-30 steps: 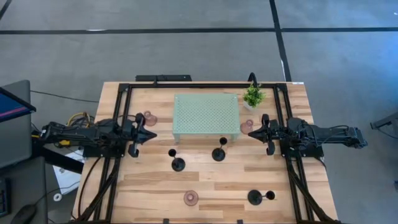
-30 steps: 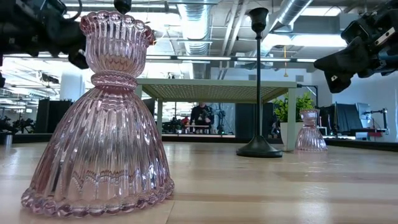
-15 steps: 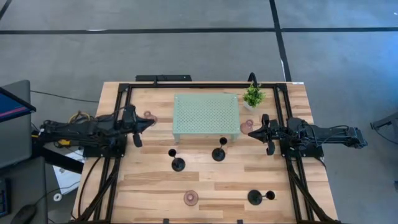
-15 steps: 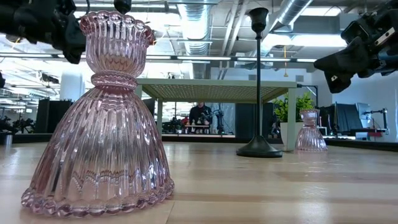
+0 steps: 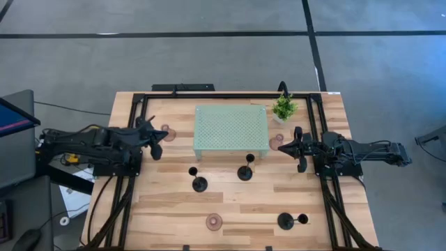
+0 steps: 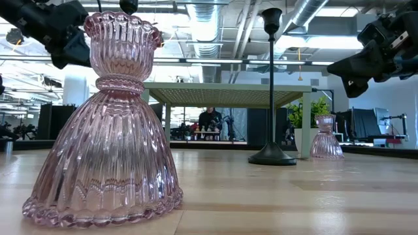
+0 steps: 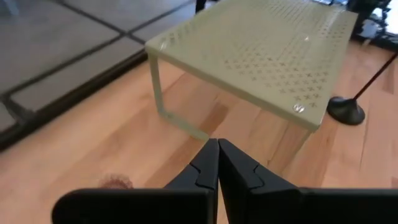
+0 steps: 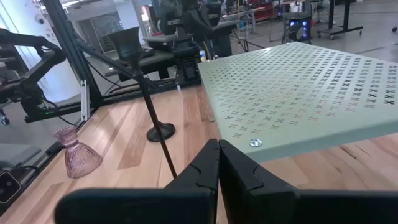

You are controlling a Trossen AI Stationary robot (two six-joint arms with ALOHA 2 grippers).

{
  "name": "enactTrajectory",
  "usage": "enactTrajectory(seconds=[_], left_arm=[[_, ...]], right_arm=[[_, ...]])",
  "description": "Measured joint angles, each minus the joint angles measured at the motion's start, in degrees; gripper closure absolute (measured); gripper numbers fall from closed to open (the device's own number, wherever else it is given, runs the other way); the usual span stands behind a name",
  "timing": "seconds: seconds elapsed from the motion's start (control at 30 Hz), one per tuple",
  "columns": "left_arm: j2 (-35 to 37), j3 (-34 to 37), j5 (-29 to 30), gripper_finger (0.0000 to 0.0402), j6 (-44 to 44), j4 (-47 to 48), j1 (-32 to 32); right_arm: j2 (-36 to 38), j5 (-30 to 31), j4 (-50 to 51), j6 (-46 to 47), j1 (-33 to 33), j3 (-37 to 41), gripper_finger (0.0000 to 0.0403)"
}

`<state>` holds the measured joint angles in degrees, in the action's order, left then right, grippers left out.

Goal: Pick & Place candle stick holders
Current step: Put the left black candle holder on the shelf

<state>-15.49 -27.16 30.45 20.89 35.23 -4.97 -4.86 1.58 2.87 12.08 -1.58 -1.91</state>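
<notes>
Three black holders stand on their disc bases: two in front of the tray (image 5: 200, 183) (image 5: 244, 172) and one near the front right (image 5: 285, 222). Three pink glass holders stand on their wide bases: left of the tray (image 5: 167, 130), right of the tray (image 5: 276, 142) and near the front edge (image 5: 214, 222). My left gripper (image 5: 160, 137) is shut and empty, raised above the table beside the left pink holder, whose rim shows in the left wrist view (image 7: 115, 182). My right gripper (image 5: 281, 147) is shut and empty, raised beside the right pink holder.
The pale green perforated tray (image 5: 231, 130) stands on legs at the table's far middle. A small potted plant (image 5: 283, 107) stands at its far right corner. Bare wood lies between the black holders and the front pink holder. A person shows far off in the room (image 6: 210, 123).
My left gripper has swung toward the table's far edge and drawn back a little toward the left edge, ending beside the left pink holder. It has stayed shut. No holder has moved.
</notes>
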Motion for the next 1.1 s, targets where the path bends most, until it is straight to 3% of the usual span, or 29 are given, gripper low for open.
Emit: enactTrajectory(seconds=[0.13, 0.33, 0.43, 0.6, 0.83, 1.1], left_arm=[[-2.47, -0.95, 1.60, 0.0395, 0.54, 0.57, 0.00], [-4.85, -2.18, 9.50, 0.0395, 0.41, 2.46, 0.00], [-4.91, -2.18, 9.34, 0.0395, 0.40, 2.56, 0.00], [-5.28, -2.18, 3.33, 0.0395, 0.41, 2.80, 0.00], [-8.04, -2.17, 1.06, 0.0395, -0.48, 2.18, 0.02], [-12.36, -2.16, -15.88, 0.0395, -10.65, -6.64, -2.35]], right_arm=[[0.00, 0.07, 0.00, 0.00, 0.00, 0.00, 0.0403], [0.02, 0.14, 0.02, 0.00, -0.02, 0.00, 0.0403], [0.00, 0.14, 0.02, 0.01, -0.01, 0.00, 0.0403], [0.02, 0.16, 0.04, 0.01, -0.01, 0.00, 0.0403], [0.02, 0.16, 0.04, 0.00, -0.01, 0.00, 0.0403], [0.00, 0.16, 0.05, 0.00, -0.02, 0.00, 0.0403]])
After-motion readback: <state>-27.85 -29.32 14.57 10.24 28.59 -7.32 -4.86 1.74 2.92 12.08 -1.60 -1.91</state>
